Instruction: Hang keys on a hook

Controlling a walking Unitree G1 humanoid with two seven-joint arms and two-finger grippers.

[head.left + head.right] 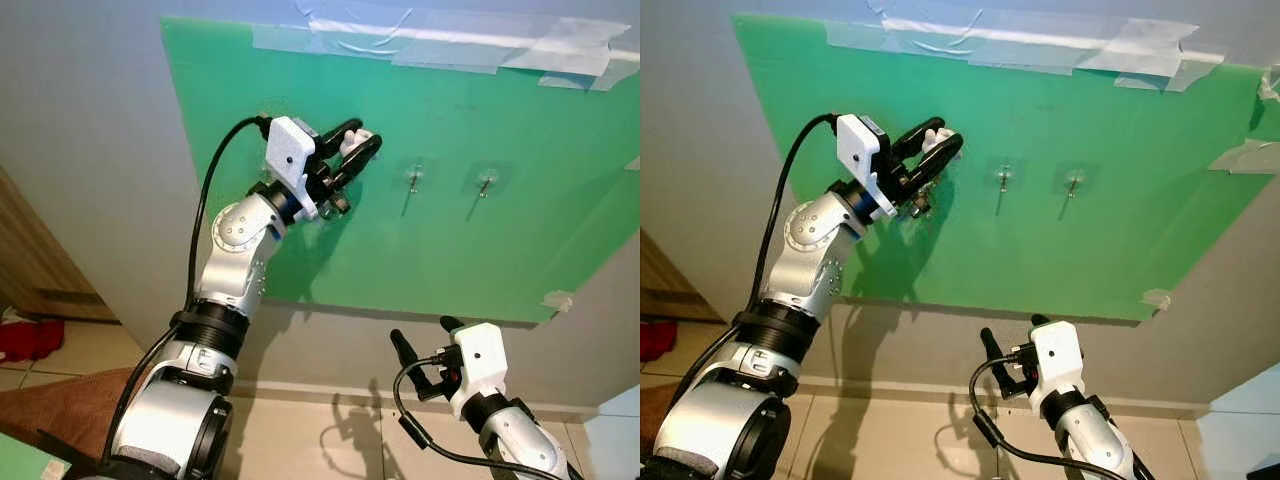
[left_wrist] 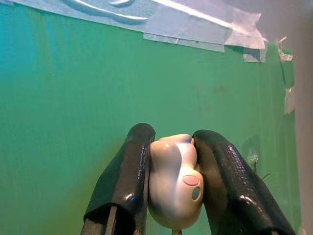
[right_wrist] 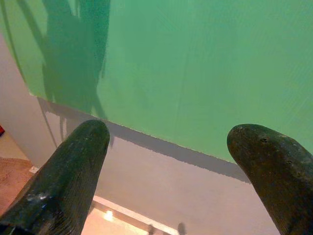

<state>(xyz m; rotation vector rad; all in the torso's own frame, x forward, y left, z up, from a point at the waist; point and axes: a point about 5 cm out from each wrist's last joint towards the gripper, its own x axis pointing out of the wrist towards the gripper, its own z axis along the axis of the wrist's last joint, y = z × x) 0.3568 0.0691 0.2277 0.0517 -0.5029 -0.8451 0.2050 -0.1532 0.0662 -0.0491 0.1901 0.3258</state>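
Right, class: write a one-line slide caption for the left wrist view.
Left gripper shut on a white plastic key fob before the taped green board.

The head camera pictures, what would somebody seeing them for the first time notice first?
First the big green board taped to the grey wall. Next the left gripper, raised against the board's left part and shut on a white key fob with a pink button. Two small hooks stick out of the board to its right, and the right gripper hangs open below the board's lower edge.
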